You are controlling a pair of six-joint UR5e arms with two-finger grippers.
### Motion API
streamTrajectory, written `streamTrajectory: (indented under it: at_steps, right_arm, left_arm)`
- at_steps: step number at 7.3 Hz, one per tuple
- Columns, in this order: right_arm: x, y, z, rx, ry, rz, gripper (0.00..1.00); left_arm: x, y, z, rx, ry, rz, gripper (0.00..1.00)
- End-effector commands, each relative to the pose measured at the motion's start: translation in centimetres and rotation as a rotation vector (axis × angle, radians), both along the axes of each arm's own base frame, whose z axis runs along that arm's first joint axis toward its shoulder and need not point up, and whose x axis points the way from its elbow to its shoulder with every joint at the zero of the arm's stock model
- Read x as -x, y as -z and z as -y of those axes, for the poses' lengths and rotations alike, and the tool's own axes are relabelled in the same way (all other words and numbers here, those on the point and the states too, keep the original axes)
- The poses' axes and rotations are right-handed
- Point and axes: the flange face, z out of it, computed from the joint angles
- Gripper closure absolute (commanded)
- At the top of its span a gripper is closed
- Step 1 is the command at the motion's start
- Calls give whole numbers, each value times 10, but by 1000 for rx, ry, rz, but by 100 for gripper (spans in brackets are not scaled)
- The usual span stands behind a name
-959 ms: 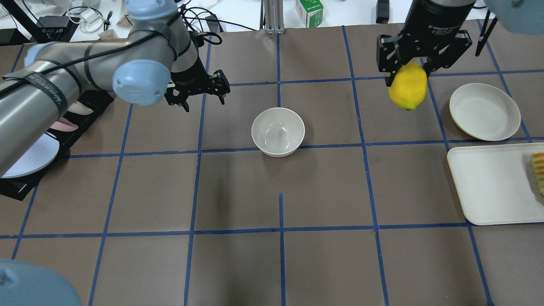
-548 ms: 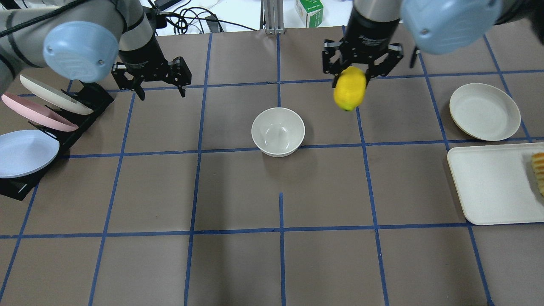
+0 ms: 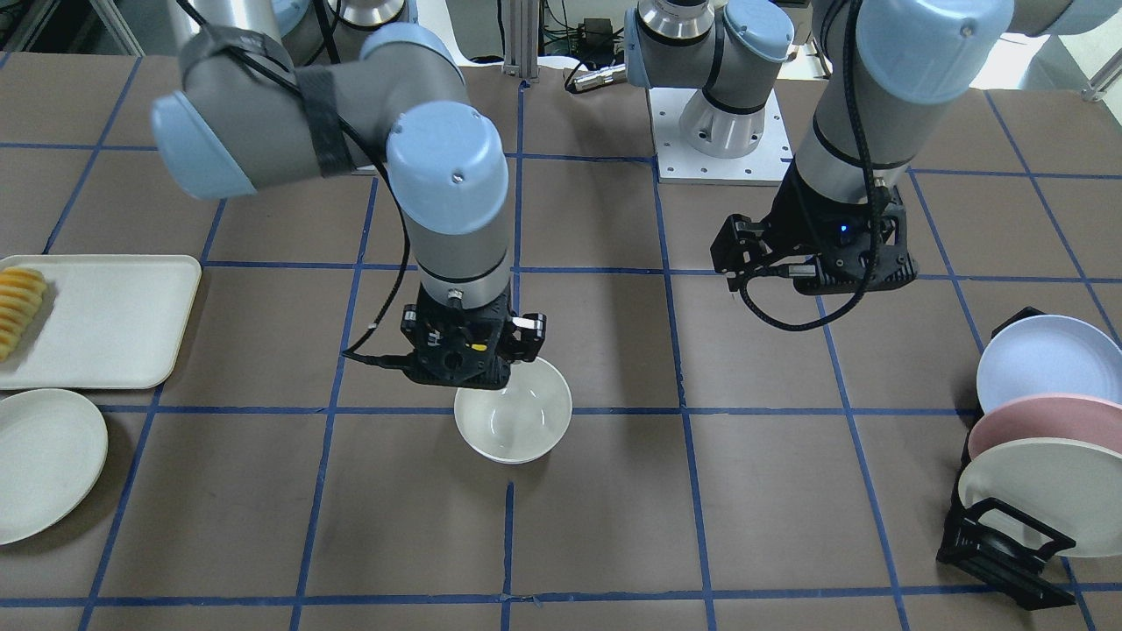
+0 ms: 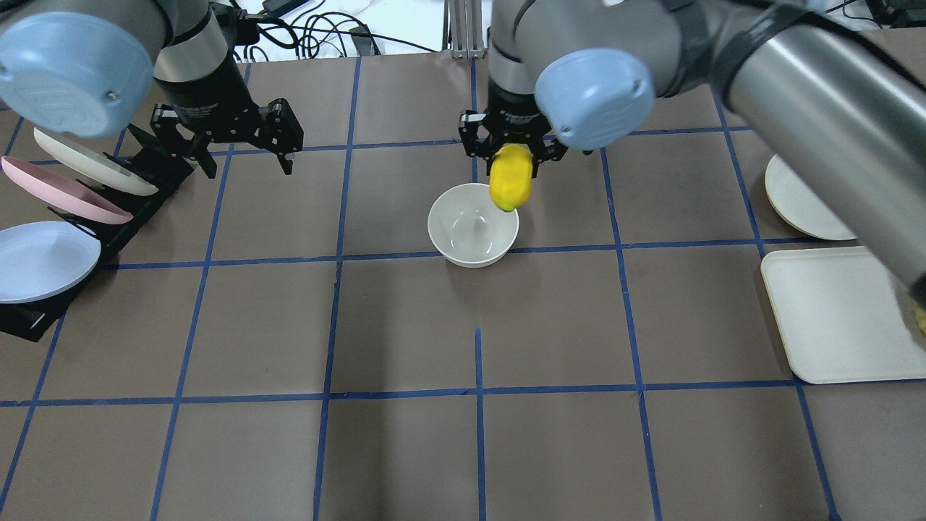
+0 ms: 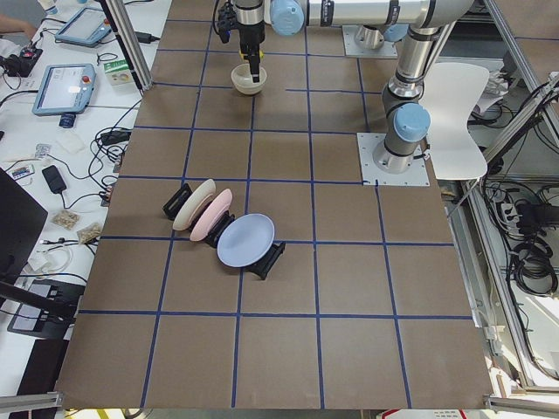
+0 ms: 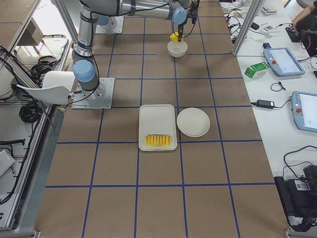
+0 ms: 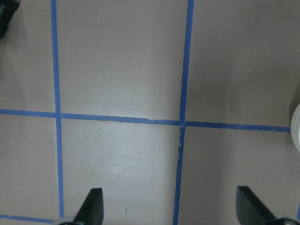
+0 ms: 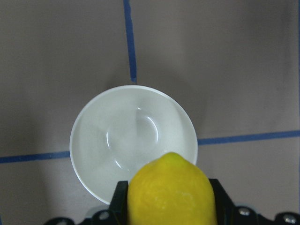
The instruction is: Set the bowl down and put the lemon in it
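Observation:
The off-white bowl (image 4: 473, 226) stands upright and empty at the table's middle; it also shows in the front view (image 3: 515, 423) and the right wrist view (image 8: 133, 140). My right gripper (image 4: 511, 155) is shut on the yellow lemon (image 4: 510, 177) and holds it in the air above the bowl's far right rim. In the right wrist view the lemon (image 8: 171, 192) hangs between the jaws over the bowl's near edge. In the front view the right gripper's body hides the lemon. My left gripper (image 4: 239, 152) is open and empty, high above the table near the plate rack.
A black rack with pastel plates (image 4: 51, 210) stands at the left edge. A shallow white plate (image 4: 799, 206) and a white tray (image 4: 843, 315) with sliced orange food (image 3: 17, 308) lie at the right. A green carton (image 6: 256, 70) sits beyond the mat.
My right gripper has carried the lemon leftward from near the shallow plate to over the bowl's rim. My left gripper has moved left, away from the bowl toward the rack.

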Motion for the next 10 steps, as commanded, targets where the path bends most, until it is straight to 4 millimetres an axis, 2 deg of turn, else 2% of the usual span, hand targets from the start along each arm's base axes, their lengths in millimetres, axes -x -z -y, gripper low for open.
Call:
streamTrajectory:
  at_steps: [1,3,4,5,6,7,8,9,10]
  right_arm:
    - [-7,60,-7,27,-25,10,97]
    - [-9,92,-5,47,-25,19,92]
    - [-8,95,-5,41,-25,14,59]
    - [-8,92,-5,47,-23,8,1]
    - [-8,79,-5,66,-24,14,0]
    - [-6,40,-13,103,-25,26,0]
    - [5,-11,-25,99,-18,24,0]
    - [24,-60,-41,96,-4,22,0]
    - [48,-100,-58,88,-12,15,0]
  left_arm:
    - [-1,-2,-2,12,-22,-46,0]
    - [-7,-4,-3,11,-17,-53,0]
    - [-21,-4,0,6,-9,-53,0]
    - [-27,-4,-1,0,7,-57,0]
    - [-26,-5,-2,-1,13,-46,0]
    - [-24,-5,-3,-1,0,-50,0]
    - [-24,-5,-3,0,-1,-51,0]
    - [-24,-4,-2,-1,-2,-53,0]
    - [-24,-6,-2,2,-2,-53,0]
